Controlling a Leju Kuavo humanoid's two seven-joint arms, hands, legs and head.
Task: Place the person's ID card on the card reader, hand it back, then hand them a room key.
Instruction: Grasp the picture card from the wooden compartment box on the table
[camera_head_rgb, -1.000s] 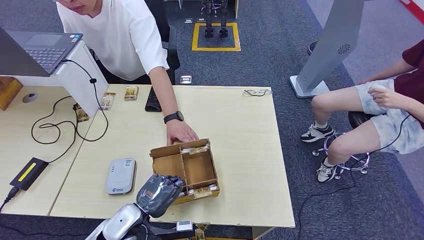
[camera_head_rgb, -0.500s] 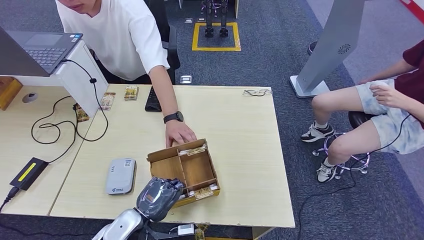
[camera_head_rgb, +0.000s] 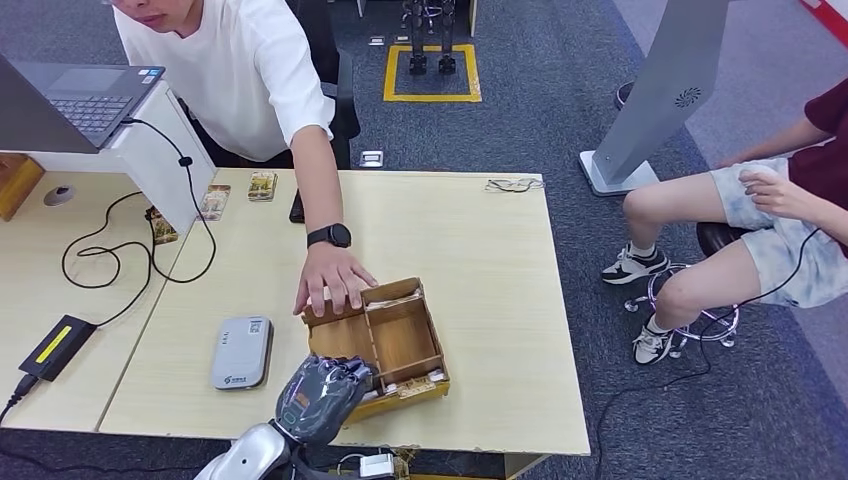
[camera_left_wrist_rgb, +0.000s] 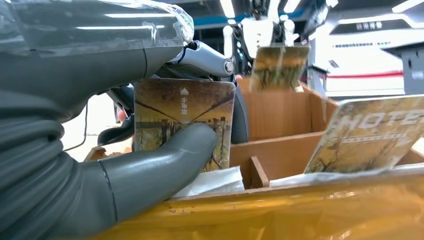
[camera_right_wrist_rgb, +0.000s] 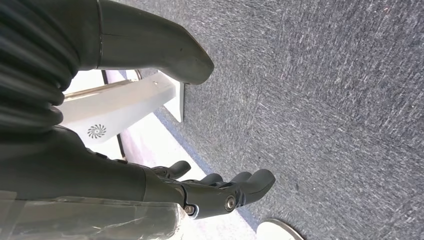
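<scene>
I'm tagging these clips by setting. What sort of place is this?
Probably a mock hotel check-in desk in a robotics lab or office: a wooden box of hotel key cards, a white card reader on the table, a laptop, grey carpet.

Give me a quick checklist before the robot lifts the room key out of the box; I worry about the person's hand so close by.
1. Grip on the key card: ok, the left hand pinches it between thumb and fingers.
2. Card free of the box: not ok, it sits at the box's near edge, though mostly above the rim.
3. Person's hand out of the way: not ok, it rests on the box's far corner.
4. Other cards staying put: cannot tell, they stand loosely in the compartments.
5. Right hand: ok, open over the carpet, holding nothing.
6. Card reader unobstructed: ok.
</scene>
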